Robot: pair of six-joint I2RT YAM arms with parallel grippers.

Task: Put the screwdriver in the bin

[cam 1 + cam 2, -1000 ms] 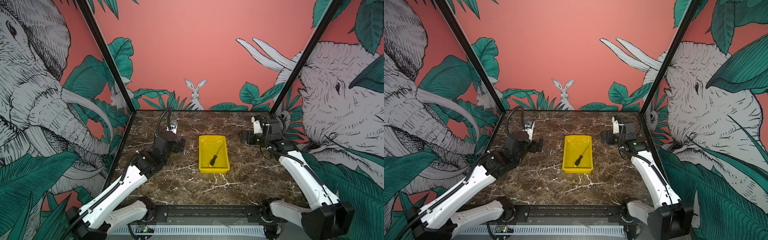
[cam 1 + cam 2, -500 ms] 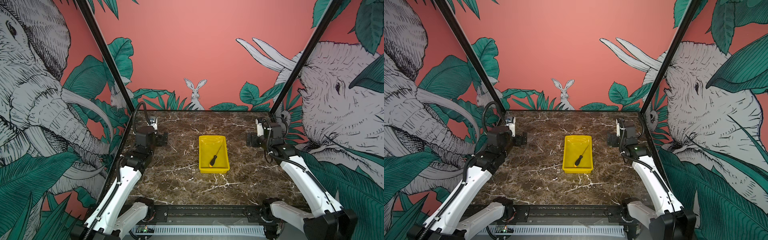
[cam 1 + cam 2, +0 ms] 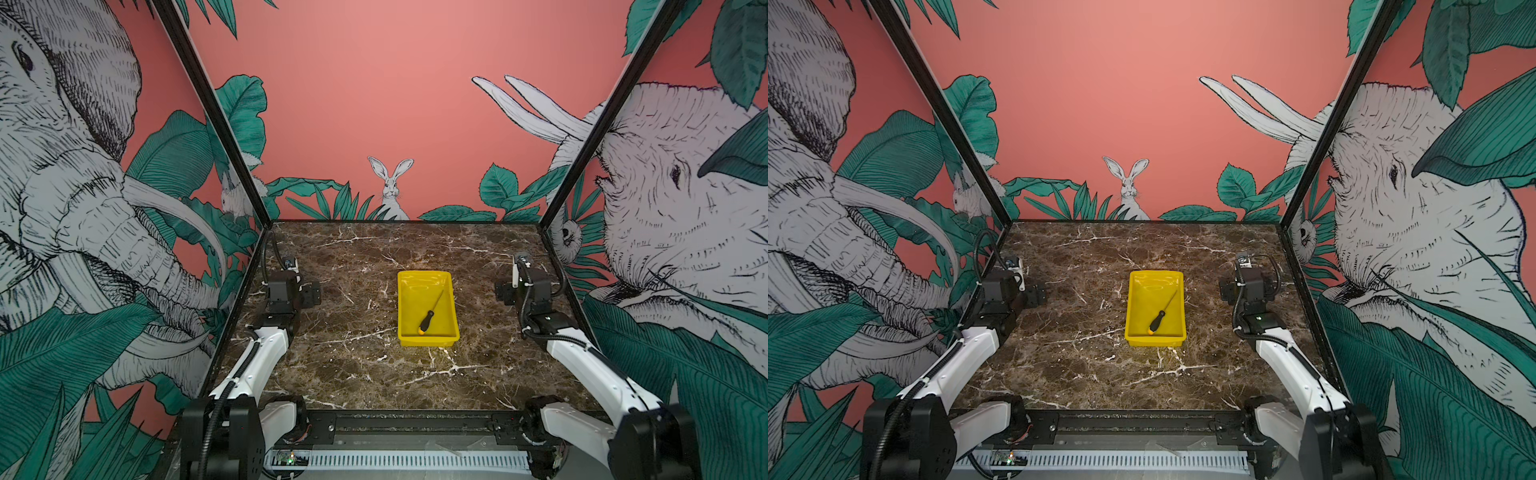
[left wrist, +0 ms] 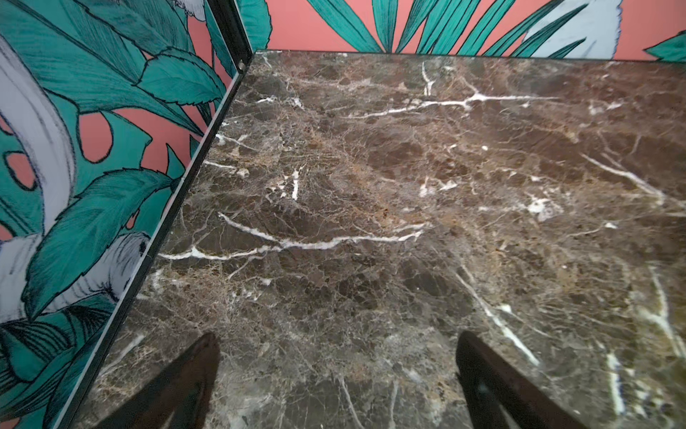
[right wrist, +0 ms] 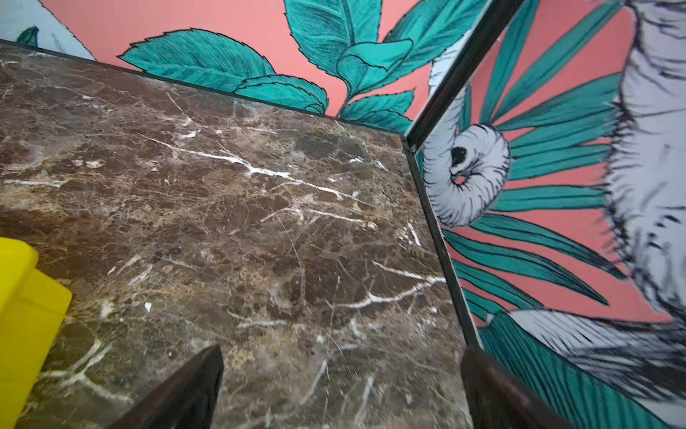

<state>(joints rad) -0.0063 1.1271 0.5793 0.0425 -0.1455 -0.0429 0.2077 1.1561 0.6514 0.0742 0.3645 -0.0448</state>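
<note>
Lying in the bin (image 3: 424,277), the screwdriver (image 3: 430,313) looks delivered.
Both the left end effector (image 4: 336,336) and right end effector (image 5: 341,351) hang open, empty; only parking seems left.

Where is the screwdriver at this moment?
In both top views the screwdriver lies diagonally inside the yellow bin at the middle of the table, handle toward the bin's near left corner.

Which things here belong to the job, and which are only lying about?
Of the job: screwdriver, lying inside the yellow bin; left tool and right tool, both open, empty.
Only around: marble table; painted walls. No other loose thing shows.
</note>
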